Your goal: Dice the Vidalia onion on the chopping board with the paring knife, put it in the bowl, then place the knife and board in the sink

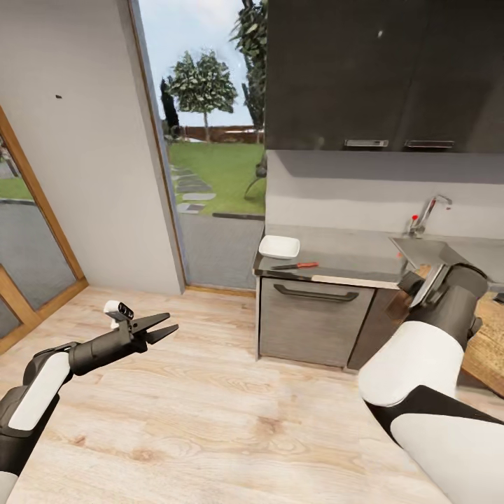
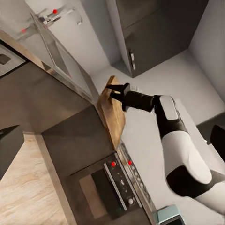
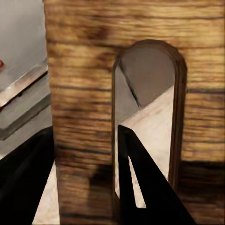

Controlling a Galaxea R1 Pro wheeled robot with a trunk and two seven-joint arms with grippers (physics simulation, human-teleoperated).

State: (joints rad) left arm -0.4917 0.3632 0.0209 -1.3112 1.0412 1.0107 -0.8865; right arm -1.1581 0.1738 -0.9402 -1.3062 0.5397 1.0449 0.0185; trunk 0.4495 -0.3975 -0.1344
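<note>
My right gripper (image 2: 112, 91) is shut on the brown chopping board (image 2: 112, 117), held on edge beside the counter's front. In the right wrist view one finger (image 3: 136, 187) passes through the board's oblong slot (image 3: 147, 93). The board (image 1: 490, 353) shows behind my right forearm. On the grey countertop (image 1: 336, 255) stand the white bowl (image 1: 279, 246) and the red-handled paring knife (image 1: 295, 266). The sink (image 1: 420, 248) with its chrome faucet (image 1: 423, 217) lies further right. The onion is out of view. My left gripper (image 1: 171, 322) hangs open over the floor, holding nothing.
Grey cabinets with a dark bar handle (image 1: 315, 294) sit under the counter, and dark wall cabinets (image 1: 385, 77) hang above. A stove with red knobs (image 2: 122, 178) is beside the board. An open doorway (image 1: 210, 161) leads to a garden. Wooden floor (image 1: 210, 406) spreads at left.
</note>
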